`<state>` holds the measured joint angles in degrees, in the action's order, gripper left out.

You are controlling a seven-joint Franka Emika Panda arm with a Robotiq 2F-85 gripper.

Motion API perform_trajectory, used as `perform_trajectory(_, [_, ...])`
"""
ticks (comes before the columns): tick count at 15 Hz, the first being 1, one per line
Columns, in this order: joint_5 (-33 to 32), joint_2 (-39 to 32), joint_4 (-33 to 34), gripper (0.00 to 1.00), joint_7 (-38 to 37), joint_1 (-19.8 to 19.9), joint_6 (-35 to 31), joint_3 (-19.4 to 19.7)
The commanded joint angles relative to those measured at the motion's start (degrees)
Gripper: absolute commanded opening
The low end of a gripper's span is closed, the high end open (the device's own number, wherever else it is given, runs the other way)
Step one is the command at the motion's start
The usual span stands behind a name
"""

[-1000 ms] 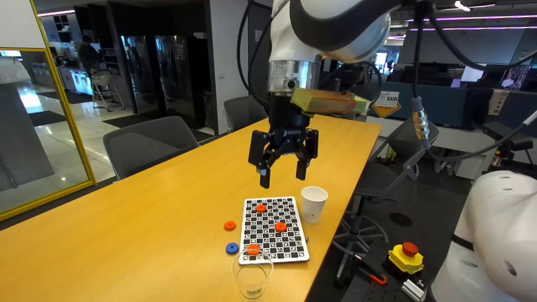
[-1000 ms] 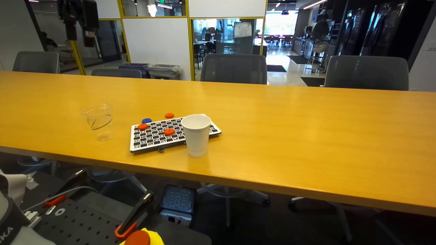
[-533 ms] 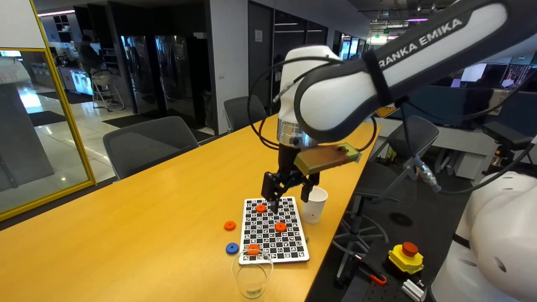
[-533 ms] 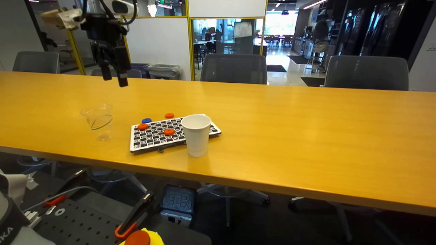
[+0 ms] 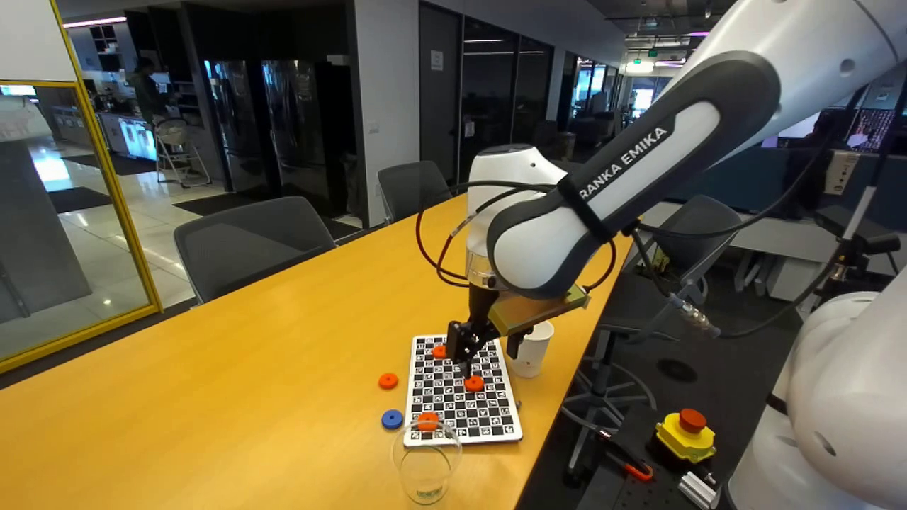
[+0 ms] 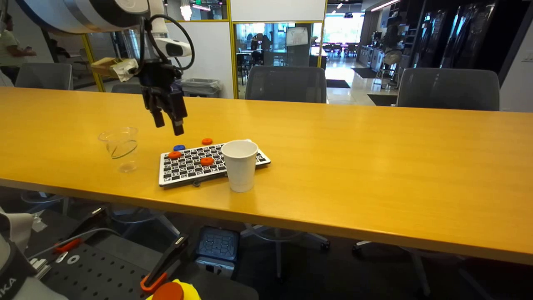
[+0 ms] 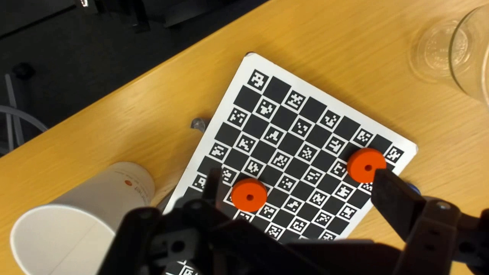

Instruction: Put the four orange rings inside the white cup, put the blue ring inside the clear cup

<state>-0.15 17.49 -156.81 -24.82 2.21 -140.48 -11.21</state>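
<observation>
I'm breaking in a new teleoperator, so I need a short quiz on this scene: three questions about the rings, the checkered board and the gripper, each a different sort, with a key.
1. True or false: the blue ring lies on the table, off the checkered board.

2. How many orange rings lie on the checkered board?
A) Two
B) Three
C) Four

3. Fill in the blank: the gripper holds no ring, and its jaws stand ____.

Key:
1. True.
2. B. The fourth orange ring lies on the table beside the checkered board.
3. Open.
</observation>
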Motion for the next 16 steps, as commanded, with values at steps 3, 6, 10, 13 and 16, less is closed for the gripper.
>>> perform_trajectory(3, [-3.3, -9.6, 2.8, 1.0, -1.8, 1.0, -7.3, 2.1])
perform_trajectory(6, [-5.3, -13.9, 4.9, 1.0, -2.9, 1.1, -8.2, 3.6])
perform_trajectory(10, [-10.5, -19.5, 9.0, 1.0, -7.1, 0.4, -7.9, 6.2])
perform_trajectory(13, [-12.3, -23.5, 12.3, 1.0, -8.3, -0.8, -7.5, 8.3])
perform_trajectory(16, [-11.1, -26.3, 13.9, 1.0, -7.5, -2.0, -8.1, 10.1])
